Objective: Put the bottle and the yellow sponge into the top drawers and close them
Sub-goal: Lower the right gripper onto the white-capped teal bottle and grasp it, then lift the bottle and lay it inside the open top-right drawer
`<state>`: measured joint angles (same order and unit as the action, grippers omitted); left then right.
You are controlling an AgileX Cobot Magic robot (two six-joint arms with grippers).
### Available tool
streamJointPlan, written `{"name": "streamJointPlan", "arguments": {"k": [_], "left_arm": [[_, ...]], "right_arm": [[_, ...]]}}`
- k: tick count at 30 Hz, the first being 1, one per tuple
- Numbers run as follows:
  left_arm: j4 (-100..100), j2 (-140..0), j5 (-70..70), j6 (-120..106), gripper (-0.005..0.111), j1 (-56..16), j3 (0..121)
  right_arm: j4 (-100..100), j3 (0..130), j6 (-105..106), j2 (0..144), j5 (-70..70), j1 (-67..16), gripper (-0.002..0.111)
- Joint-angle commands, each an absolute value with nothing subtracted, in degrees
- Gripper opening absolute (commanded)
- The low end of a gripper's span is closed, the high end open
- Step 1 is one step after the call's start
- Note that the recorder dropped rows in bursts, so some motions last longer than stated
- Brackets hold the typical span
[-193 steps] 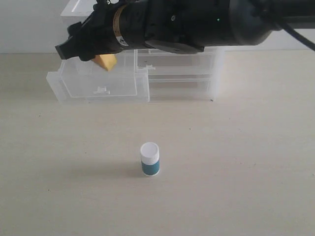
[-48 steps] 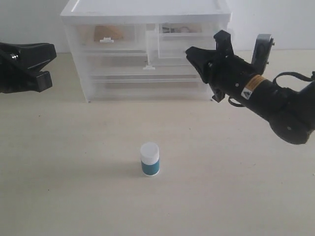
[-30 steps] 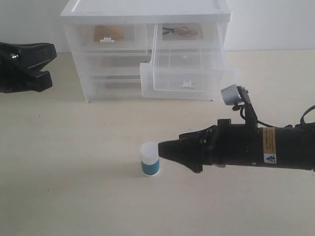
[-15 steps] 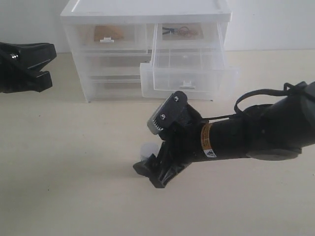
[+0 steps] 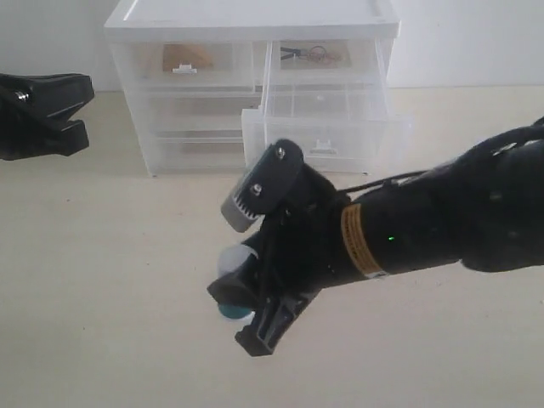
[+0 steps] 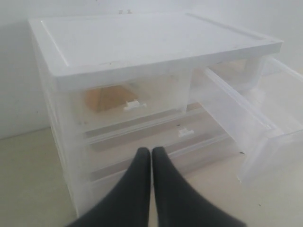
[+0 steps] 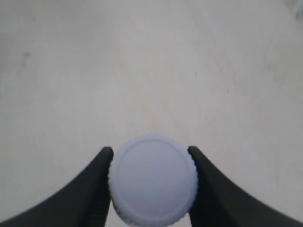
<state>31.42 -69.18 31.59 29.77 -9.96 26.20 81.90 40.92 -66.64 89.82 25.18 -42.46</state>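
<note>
The bottle (image 5: 231, 260) shows its white cap (image 7: 152, 177) and a sliver of teal body. My right gripper (image 7: 150, 152) is shut on it, with one black finger (image 7: 97, 191) pressed against each side of the cap. In the exterior view that gripper (image 5: 246, 308) reaches down over the bottle at the table's middle. The yellow sponge (image 5: 189, 57) lies inside the closed top left drawer (image 6: 134, 105). The top right drawer (image 5: 327, 129) is pulled far out and shows a small dark wiry thing at its back. My left gripper (image 6: 151, 152) is shut on nothing and faces the drawer unit from the left.
The white drawer unit (image 5: 251, 17) stands at the back of the beige table, its two full-width drawers closed. A small dark wiry thing (image 5: 308, 53) shows in the top right slot. The left arm (image 5: 38, 115) hovers at the left edge.
The right gripper has swung down over the bottle and closed on it, shifting it slightly left. Before that the sponge's drawer was closed and the top right drawer was pulled open. The left arm has moved and is now still.
</note>
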Motion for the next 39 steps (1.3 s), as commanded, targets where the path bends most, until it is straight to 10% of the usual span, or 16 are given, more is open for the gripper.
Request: {"name": "streamJointPlan", "arguments": {"k": [1,23,26,33,39], "left_arm": [[30.4,-69.2,31.3,29.1,0.004,-9.8,25.8],[30.3,-69.2,31.5,28.6,0.004,-9.8,25.8],[30.3,-69.2,31.5,28.6,0.004,-9.8,25.8],[30.3,-69.2,31.5,28.6,0.004,-9.8,25.8],[30.3,-69.3,31.6,28.7,0.004,-9.8,25.8]], "right_arm": [[91.7,41.4,-74.0,72.5,7.5,-47.2,0.002],[99.0,64.7,-24.7,99.6,-44.8,-51.5,0.002],[99.9,64.8,-25.0,101.4,-46.2,-51.5,0.015],[99.3,64.7,-25.4,102.1,-46.5,-51.5,0.090],[99.1,64.7,-29.4,99.3,-46.9,-53.5,0.094]]}}
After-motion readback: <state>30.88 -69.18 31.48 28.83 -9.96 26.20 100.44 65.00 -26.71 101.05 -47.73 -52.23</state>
